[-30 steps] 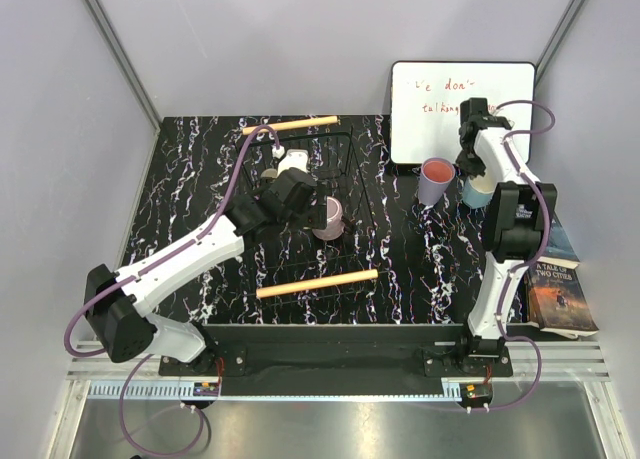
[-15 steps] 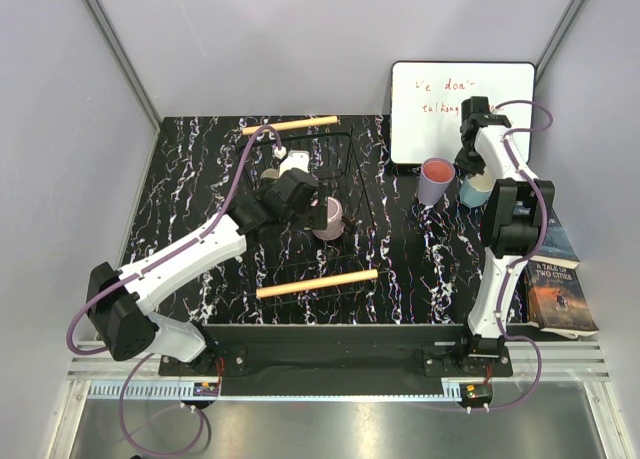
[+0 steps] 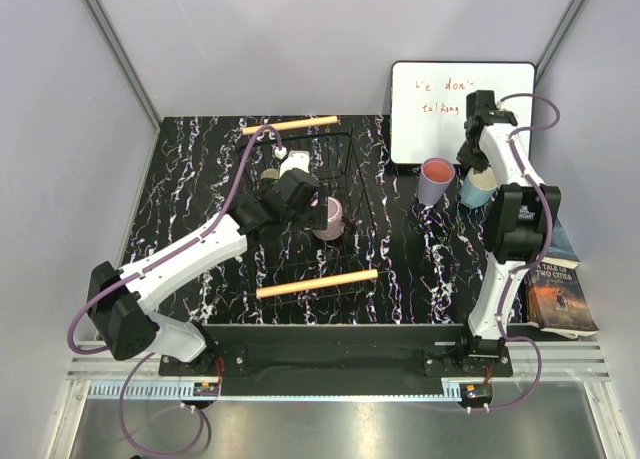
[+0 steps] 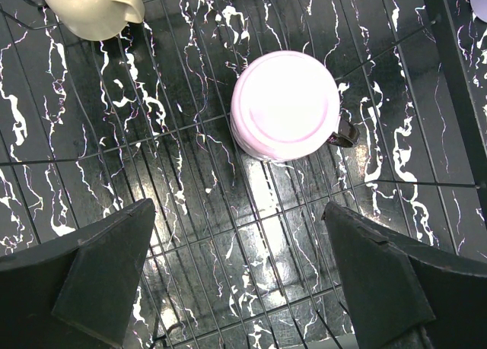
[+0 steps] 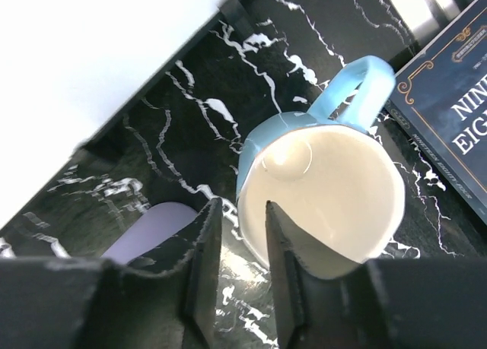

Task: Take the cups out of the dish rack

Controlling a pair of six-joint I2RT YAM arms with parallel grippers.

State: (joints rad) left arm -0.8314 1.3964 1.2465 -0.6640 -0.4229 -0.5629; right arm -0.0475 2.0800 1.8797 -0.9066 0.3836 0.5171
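Pink cup (image 4: 285,106), upturned in the dish rack (image 3: 317,282): likely light, rigid, glossy, slippery; grasp across its sides; left gripper (image 4: 237,212) wide open above it; blue cup (image 5: 323,189) on the table (image 5: 175,136), right gripper (image 5: 242,212) slightly parted astride its rim.

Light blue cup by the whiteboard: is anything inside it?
The light blue cup looks empty, with a bare cream interior and one glare spot. One of the right gripper's jaws straddling the rim covers a strip of the inner wall, so that part cannot be checked.

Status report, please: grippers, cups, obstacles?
Left gripper open above upside-down mauve-pink cup in black wire dish rack. Right gripper open astride rim of light blue mug. No obstacle seen.
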